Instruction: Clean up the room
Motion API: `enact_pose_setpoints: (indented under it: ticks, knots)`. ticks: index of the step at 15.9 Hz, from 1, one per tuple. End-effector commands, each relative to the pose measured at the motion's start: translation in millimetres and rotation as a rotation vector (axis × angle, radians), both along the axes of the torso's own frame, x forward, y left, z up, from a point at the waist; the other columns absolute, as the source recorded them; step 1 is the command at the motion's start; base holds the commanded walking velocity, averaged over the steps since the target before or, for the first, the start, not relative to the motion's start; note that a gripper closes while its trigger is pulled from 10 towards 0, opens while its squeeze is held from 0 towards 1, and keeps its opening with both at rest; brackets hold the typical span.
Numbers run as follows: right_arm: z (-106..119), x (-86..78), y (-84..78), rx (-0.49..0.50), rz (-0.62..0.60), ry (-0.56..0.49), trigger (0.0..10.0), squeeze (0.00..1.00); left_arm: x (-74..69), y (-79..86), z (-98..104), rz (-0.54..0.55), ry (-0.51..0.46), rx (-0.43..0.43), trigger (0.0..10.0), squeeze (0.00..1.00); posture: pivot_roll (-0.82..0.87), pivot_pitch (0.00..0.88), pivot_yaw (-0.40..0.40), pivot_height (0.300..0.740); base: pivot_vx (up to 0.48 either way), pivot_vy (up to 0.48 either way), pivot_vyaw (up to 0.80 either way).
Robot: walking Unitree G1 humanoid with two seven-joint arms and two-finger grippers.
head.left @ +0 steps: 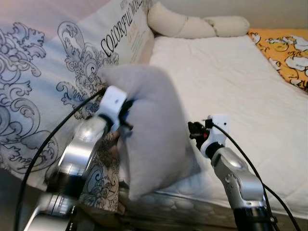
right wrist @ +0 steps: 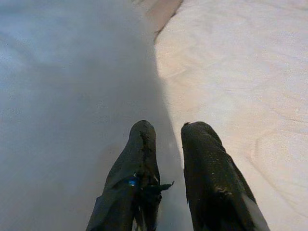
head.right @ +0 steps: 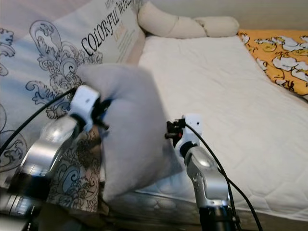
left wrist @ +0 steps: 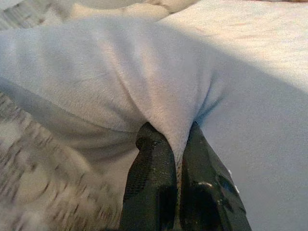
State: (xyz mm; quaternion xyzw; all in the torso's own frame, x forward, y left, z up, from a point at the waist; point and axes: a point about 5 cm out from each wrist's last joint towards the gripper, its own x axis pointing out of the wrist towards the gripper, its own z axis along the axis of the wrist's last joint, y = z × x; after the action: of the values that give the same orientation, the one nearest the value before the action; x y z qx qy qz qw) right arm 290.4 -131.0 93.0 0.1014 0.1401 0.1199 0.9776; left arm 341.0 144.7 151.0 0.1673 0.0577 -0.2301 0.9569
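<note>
1. the left gripper [left wrist: 178, 139] is clamped on a fold of the grey pillow [head.left: 154, 130]; in the left wrist view a ridge of the soft cloth is squeezed between the two black fingers [left wrist: 151, 159], which stand almost together.
2. in the head views the left gripper [head.left: 126, 111] meets the pillow at its left edge, about halfway up, with the silver left arm [head.left: 79, 154] reaching up from below.
3. the pillow stands on edge at the near side of the bed, its lower part over the mattress edge [head.left: 192, 202], and it leans between the two arms.
4. the right gripper [right wrist: 166, 132] has its fingers a little apart with nothing between them; in the right wrist view it points along the line where the grey pillow meets the white sheet.
5. seen from the head, the right gripper [head.left: 195, 131] sits just beside the pillow's right side, low down; whether it touches the cloth cannot be told.
6. behind the pillow, on the robot's left, a large patterned cushion [head.left: 53, 62] with grey scrollwork and printed black lettering leans along the bed.
7. the white mattress [head.left: 226, 82] stretches away to the right of the pillow.
8. at the far end lies a cream bolster [head.left: 192, 24].
9. an orange printed cloth [head.left: 284, 53] lies at the far right corner.
</note>
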Motion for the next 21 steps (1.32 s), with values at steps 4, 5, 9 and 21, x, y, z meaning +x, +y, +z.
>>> enact_pose_setpoints:
  ticks: [4, 5, 9, 21]
  knots:
    - [4.9, 6.6, -12.5, -0.047, -0.074, -0.021, 10.0, 1.0, 28.9, -20.3, 16.1, -0.136, -0.057, 0.1, 10.0, 0.0, 0.0, 0.0, 0.096, 0.74, 0.0, 0.0, 0.0]
    - [5.9, 6.1, -13.1, -0.049, -0.073, -0.026, 10.0, 1.0, 33.8, -27.9, 17.2, -0.17, -0.063, 0.123, 10.0, 0.0, -0.02, 0.0, 0.103, 0.74, 0.0, 0.0, 0.0]
    - [14.2, 0.4, -5.8, -0.042, 0.012, -0.057, 10.0, 1.0, 51.6, -52.8, 39.7, -0.332, -0.108, 0.231, 10.0, 0.0, -0.05, 0.0, 0.13, 0.74, 0.0, 0.0, 0.0]
    - [7.1, -31.6, 5.4, -0.05, 0.195, 0.031, 10.0, 1.0, 73.7, -15.4, 85.4, -0.288, -0.129, 0.602, 10.0, 0.0, -0.07, 0.0, 0.155, 0.74, 0.0, 0.0, 0.0]
